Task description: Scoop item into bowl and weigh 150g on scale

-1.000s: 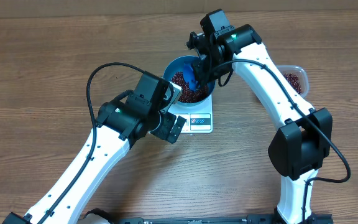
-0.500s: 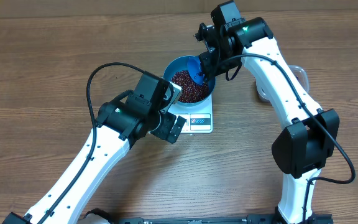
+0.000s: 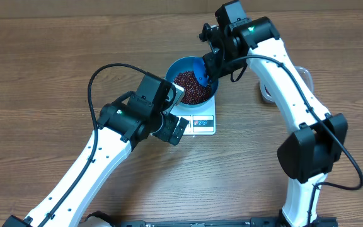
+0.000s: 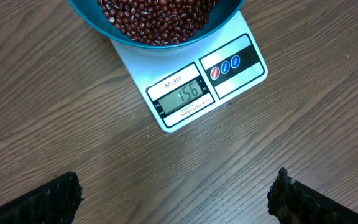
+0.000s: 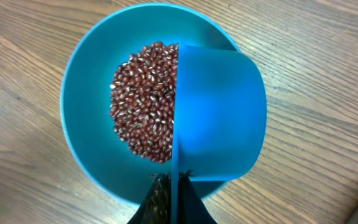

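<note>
The blue bowl (image 3: 176, 67) stands on the white scale (image 3: 201, 124) and holds a heap of red-brown beans (image 3: 191, 87). In the left wrist view the scale (image 4: 235, 43) has a display that reads 156, below the bowl (image 4: 225, 15) and its beans (image 4: 154, 15). My right gripper (image 3: 210, 62) is shut on the thin handle of a blue scoop (image 3: 200, 71). In the right wrist view the scoop (image 5: 219, 112) is turned on its side over the right half of the bowl (image 5: 79, 106), beside the beans (image 5: 145, 106), with the right gripper (image 5: 174, 200) below. My left gripper (image 4: 176, 199) hovers open over bare wood in front of the scale.
A clear plastic tub (image 3: 302, 73) sits right of the bowl, mostly hidden behind my right arm. The left arm's black wrist (image 3: 140, 110) lies close to the scale's left side. Wooden tabletop (image 3: 55, 57) surrounds everything.
The right gripper has lifted the scoop from the bowl's middle up and back towards its far right rim, and is still moving. The left arm has not moved.
</note>
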Robot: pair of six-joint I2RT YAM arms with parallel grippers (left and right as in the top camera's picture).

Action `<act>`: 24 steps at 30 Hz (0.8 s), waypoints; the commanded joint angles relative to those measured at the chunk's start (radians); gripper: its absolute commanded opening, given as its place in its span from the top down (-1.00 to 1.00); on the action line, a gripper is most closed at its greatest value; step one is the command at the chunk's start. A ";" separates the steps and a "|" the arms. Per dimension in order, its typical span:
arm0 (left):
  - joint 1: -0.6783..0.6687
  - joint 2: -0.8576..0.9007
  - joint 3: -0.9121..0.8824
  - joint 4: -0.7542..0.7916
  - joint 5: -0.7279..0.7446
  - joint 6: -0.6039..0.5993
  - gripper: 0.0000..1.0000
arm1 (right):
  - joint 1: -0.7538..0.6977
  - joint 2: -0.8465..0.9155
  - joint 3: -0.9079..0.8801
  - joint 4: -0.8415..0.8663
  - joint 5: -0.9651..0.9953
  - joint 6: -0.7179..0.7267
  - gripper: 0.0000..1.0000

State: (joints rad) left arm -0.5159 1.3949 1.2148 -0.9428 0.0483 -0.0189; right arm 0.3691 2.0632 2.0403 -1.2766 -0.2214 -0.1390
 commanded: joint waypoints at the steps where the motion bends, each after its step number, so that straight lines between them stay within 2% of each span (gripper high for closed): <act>1: 0.007 -0.023 -0.008 0.005 -0.003 0.019 -0.98 | 0.004 -0.093 0.037 -0.001 -0.008 -0.008 0.93; 24: 0.007 -0.023 -0.008 0.005 -0.003 0.019 -0.99 | 0.011 -0.153 0.037 -0.013 -0.008 -0.008 0.93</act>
State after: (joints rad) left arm -0.5159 1.3949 1.2152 -0.9428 0.0483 -0.0189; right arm 0.3748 1.9812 2.0441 -1.2942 -0.2218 -0.1390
